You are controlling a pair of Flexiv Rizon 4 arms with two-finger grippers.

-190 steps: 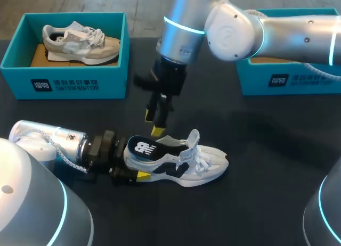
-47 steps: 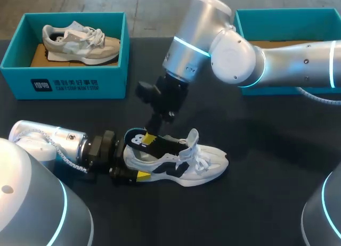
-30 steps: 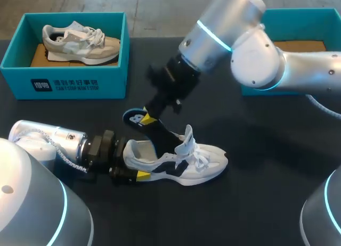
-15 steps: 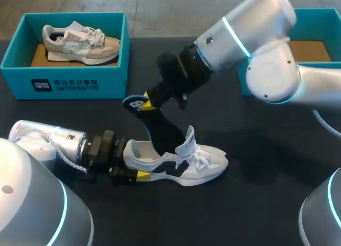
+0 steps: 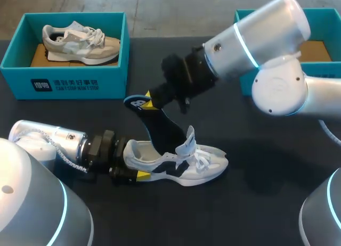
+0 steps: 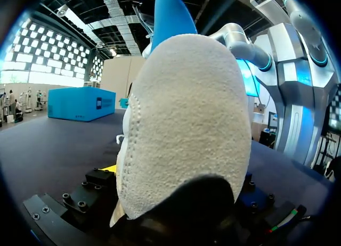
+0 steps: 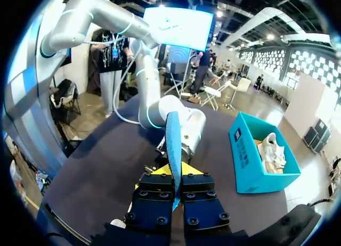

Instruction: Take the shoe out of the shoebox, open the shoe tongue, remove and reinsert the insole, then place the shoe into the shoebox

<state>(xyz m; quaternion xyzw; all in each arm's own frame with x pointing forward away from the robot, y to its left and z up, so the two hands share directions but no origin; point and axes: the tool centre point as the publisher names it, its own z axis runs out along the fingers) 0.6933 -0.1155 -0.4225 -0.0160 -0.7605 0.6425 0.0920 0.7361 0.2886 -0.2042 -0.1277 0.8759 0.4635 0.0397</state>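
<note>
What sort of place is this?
Likely a robot test bench: the right arm's fingers hold an insole, the left arm's fingers grip a sneaker, and teal shoeboxes sit on the black table.

Black table [image 5: 256, 199] — teal box [image 5: 114, 81] holding beige sneaker [image 5: 80, 42]

The right arm [image 5: 266, 38] and its hanging insole [image 5: 162, 126] block the space above the shoe [image 5: 205, 163]. Open table [image 5: 266, 171] lies to the right. The left box [image 5: 69, 83] and right box [image 5: 325, 13] stand at the far side.

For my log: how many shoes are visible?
2. One grey shoe in the left shoebox; one white shoe on the table, heel in the left hand. The right shoebox is partly hidden.
</note>
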